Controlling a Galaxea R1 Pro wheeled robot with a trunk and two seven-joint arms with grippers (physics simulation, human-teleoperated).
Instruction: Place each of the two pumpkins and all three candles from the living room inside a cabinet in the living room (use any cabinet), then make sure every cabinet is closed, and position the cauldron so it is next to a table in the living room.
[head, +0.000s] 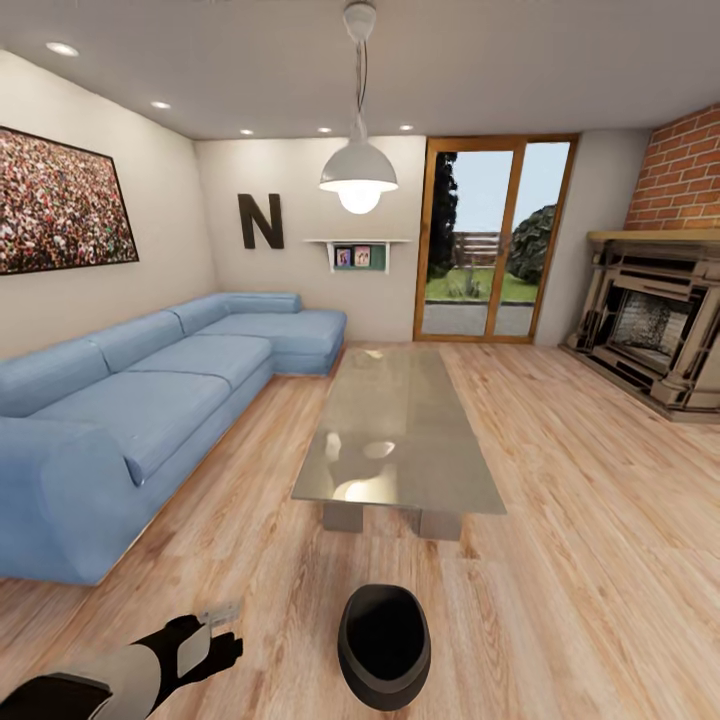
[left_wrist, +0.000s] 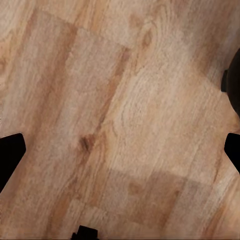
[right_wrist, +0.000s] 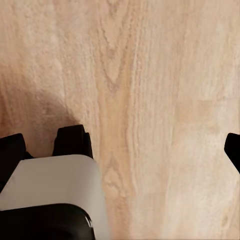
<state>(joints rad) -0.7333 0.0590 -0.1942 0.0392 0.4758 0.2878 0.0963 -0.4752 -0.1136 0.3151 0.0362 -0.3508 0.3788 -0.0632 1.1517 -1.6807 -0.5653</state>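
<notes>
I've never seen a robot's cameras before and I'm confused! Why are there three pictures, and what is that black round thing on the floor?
The three pictures come from one robot's three cameras. The big picture is from its head, looking down into a computer-made living room. You can see a blue sofa, a glass coffee table, a fireplace and the wooden floor. The black round thing is a little cauldron, a pot, standing on the floor just in front of the table. Beside it is the robot's left gripper, its hand.

The other two pictures come from cameras on its wrists, looking down at the floor. The dark tips at the edges are gripper fingers, spread apart. Both hands, including the right gripper, hold nothing.
</notes>
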